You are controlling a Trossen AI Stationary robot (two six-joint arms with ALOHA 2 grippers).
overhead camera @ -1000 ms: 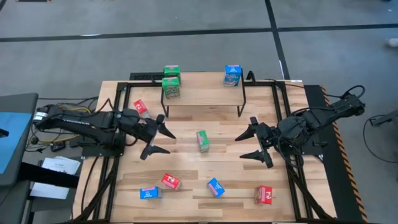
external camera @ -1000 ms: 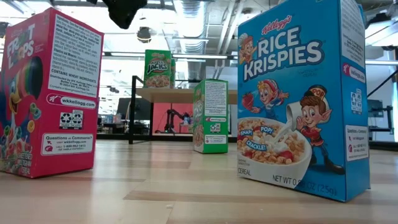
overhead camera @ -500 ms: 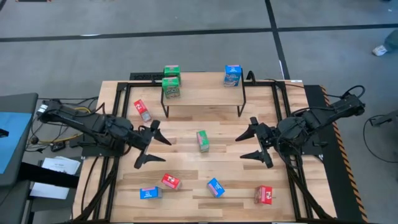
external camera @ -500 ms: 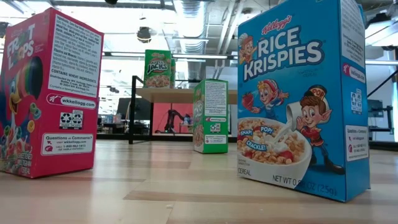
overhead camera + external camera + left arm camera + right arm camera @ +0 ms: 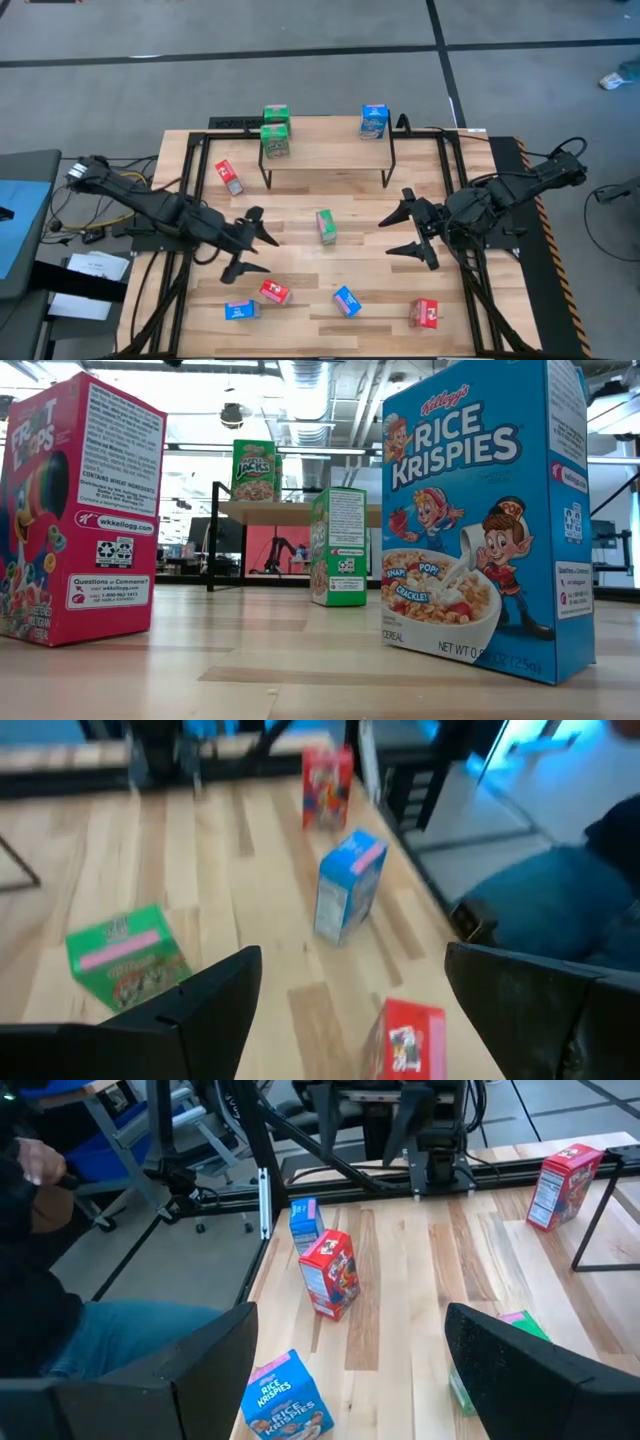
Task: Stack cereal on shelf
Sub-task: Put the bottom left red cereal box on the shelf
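We see a grey floor with dark lines around a slatted wooden tabletop (image 5: 300, 290), which fills the lower middle of the high view and is edged by a black frame. A blue panel sits at the far left edge.

The shelf (image 5: 325, 147) stands at the upper middle of the tabletop, close to its far edge. Two green boxes (image 5: 275, 133) sit at its left end, one behind the other, and a blue box (image 5: 374, 122) stands at its right end; the span between them is bare. A red box (image 5: 228, 177) lies left of the shelf.

A lone green box (image 5: 325, 226) stands mid-table, with open wood on both sides. Along the lower edge lie a blue box (image 5: 239, 310), a red box (image 5: 274, 292), another blue box (image 5: 347, 301) and a red box (image 5: 425, 313), spaced apart.

The left gripper (image 5: 250, 246) hovers at lower left of centre, fingers spread and empty, just above that row. The right gripper (image 5: 411, 230) hangs at right of centre, fingers also spread, holding nothing.

In the right wrist view a person's sleeve and jeans (image 5: 60, 1330) show beside the table.
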